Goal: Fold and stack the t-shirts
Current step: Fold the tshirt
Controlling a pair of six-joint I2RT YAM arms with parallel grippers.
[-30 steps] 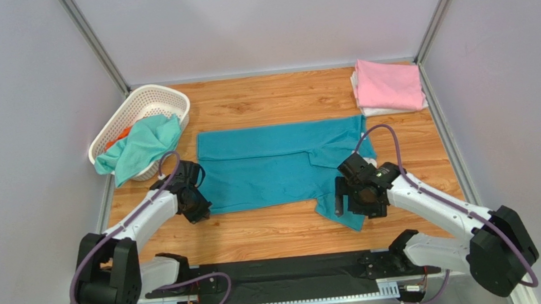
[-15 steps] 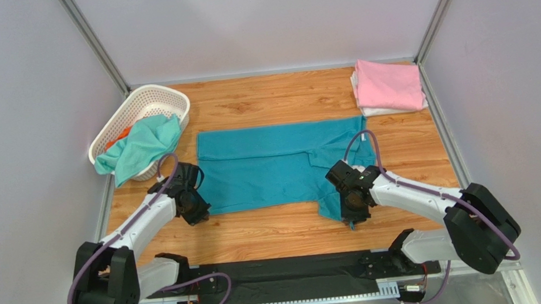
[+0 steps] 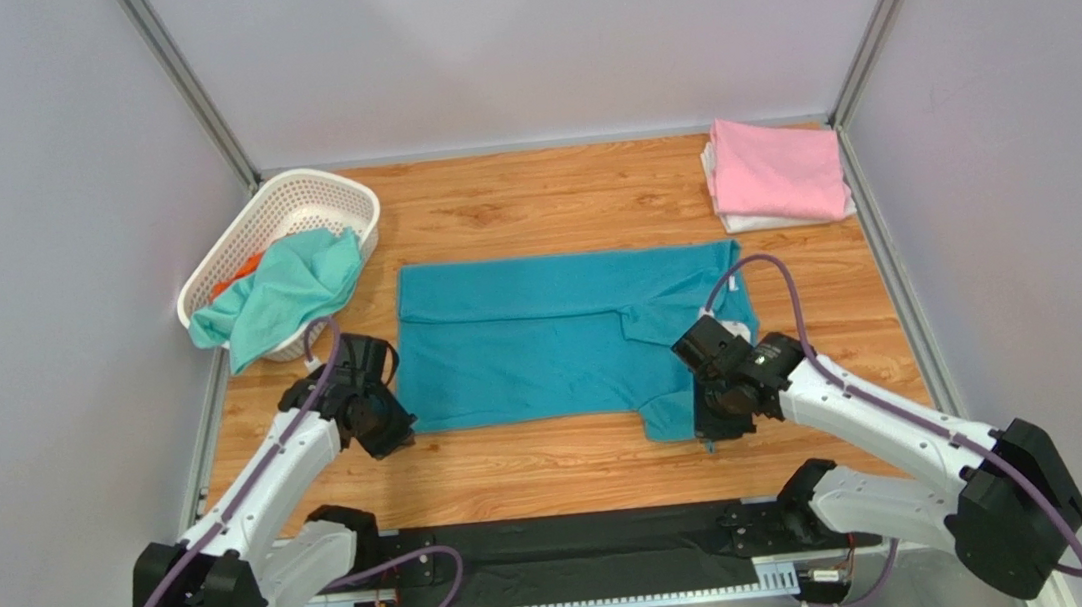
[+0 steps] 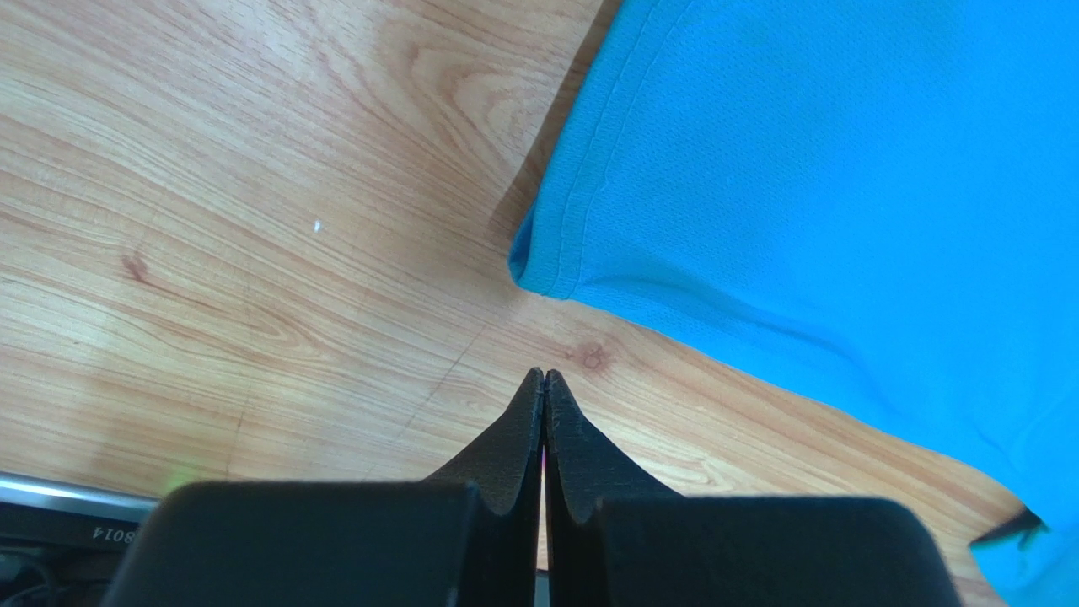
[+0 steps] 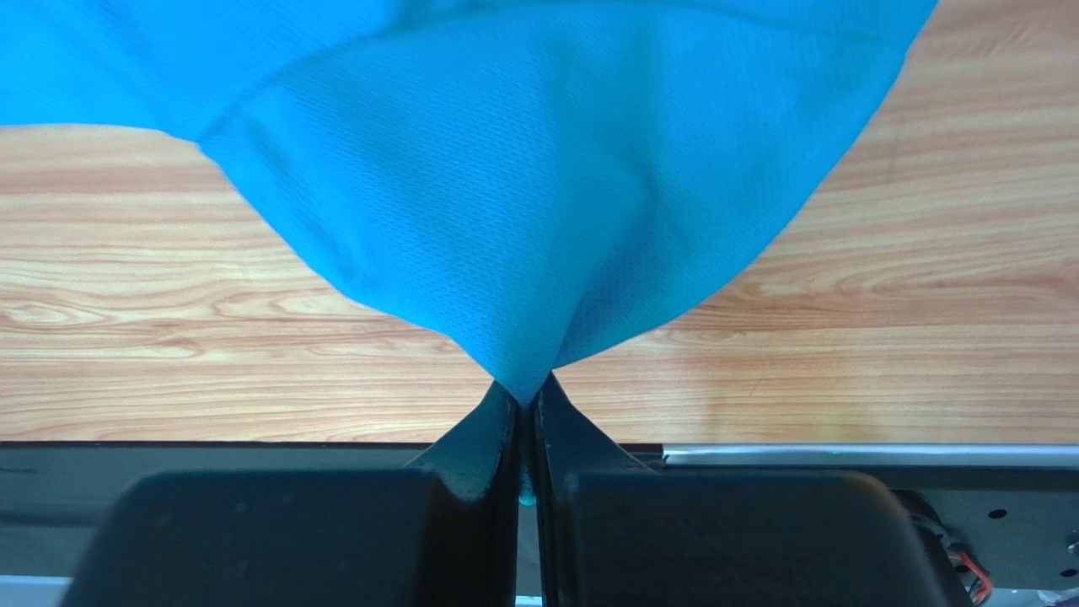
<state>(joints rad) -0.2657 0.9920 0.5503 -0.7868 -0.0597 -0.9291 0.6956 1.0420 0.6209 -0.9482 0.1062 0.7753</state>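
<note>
Fine-knit teal-blue t-shirt lies flat on woodgrain table. The right gripper pinches its drooping corner; the left gripper, fingers together, empty, sits beside the hem.

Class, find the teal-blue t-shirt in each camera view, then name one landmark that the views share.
Top external: the teal-blue t-shirt lies spread mid-table.
Left wrist: upper right, its corner beyond the left gripper.
Right wrist: upper half, pinched by the right gripper.
Shared landmark: wooden tabletop.
</note>
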